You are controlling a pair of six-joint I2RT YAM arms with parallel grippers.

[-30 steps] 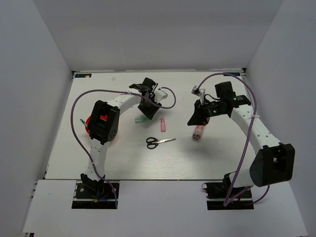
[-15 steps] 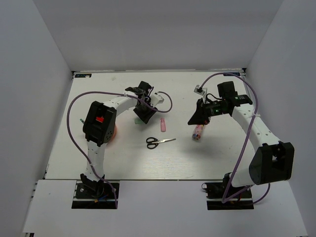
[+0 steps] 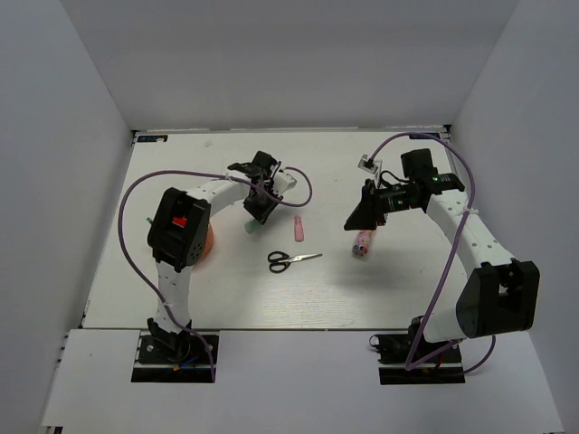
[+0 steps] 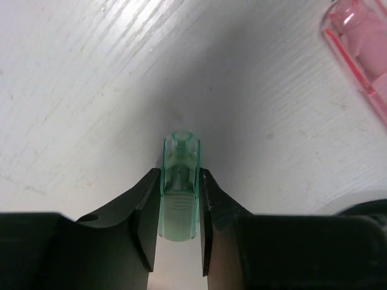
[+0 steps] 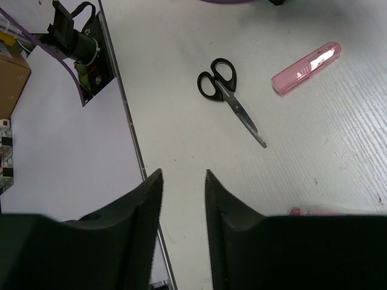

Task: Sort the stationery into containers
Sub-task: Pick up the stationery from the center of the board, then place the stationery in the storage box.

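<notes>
Left gripper (image 4: 179, 176) clamps stick (image 4: 179, 192), table (image 4: 91, 72) (white, grained)

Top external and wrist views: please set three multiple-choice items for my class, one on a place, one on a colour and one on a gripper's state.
1. Where do the scissors lie?
A) just on the arm-base side of the pink case
B) inside a cup
C) against the far edge

2. What colour is the stick in the left gripper?
A) yellow
B) mint green
C) black

3. How is the right gripper?
A) shut on the scissors
B) open, holding nothing
C) shut on a pen

Answers:
1 A: the top view shows them slightly nearer the bases than the case.
2 B: the left wrist view shows its pale green body.
3 B: the right wrist view shows its jaws apart with nothing between.
</notes>
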